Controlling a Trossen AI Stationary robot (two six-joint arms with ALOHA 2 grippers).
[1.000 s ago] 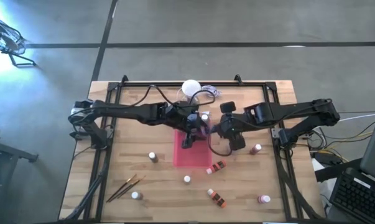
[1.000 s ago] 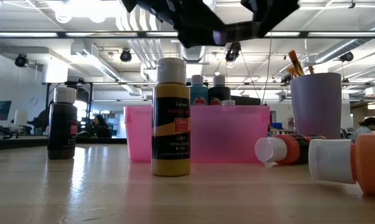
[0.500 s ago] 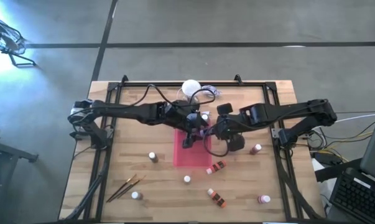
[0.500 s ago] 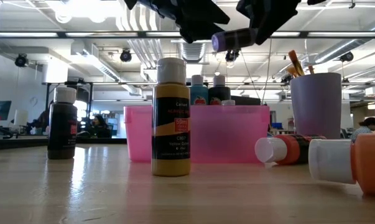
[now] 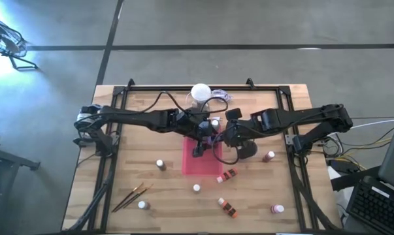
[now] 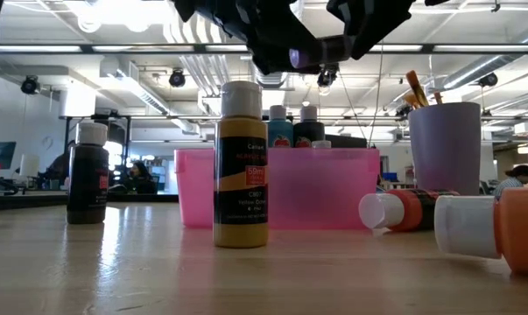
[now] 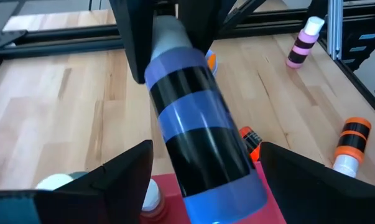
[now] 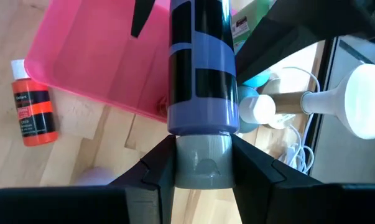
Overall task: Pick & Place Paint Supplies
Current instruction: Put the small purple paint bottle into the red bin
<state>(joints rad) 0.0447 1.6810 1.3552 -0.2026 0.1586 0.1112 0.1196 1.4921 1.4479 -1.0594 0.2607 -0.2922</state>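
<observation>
A purple paint bottle with black bands point(image 7: 199, 130) hangs level in the air above the pink tray point(image 5: 193, 166). My right gripper point(image 8: 203, 171) is shut on its grey cap. My left gripper point(image 7: 206, 186) is open. Its two fingers stand on either side of the bottle's base end, and I cannot tell whether they touch it. In the high view both grippers meet over the table's middle, left point(image 5: 198, 145) and right point(image 5: 223, 136). Seen from the low view, the bottle point(image 6: 312, 57) is high above the tray. My right gripper pinches the purple bottle's grey cap point(image 8: 203, 158) between its two fingers point(image 8: 156, 174), reaching down at a slant from the table's right side. The bottle is lifted clear and lies roughly level, its base end pointing toward my left gripper.
Teal and other bottles stand in the tray's far end. A yellow bottle point(image 6: 240, 166) and a dark one point(image 6: 88, 175) stand near the tray. Orange bottles point(image 5: 228, 175) point(image 5: 227, 207) lie on the wood. Brushes point(image 5: 132, 197) lie near left. A white ball-topped stand point(image 5: 200, 93) is at the far edge.
My right gripper has carried the purple bottle toward the table's left, up to my left gripper, and the bottle's base end now sits between the left fingers. The left arm has barely moved.
</observation>
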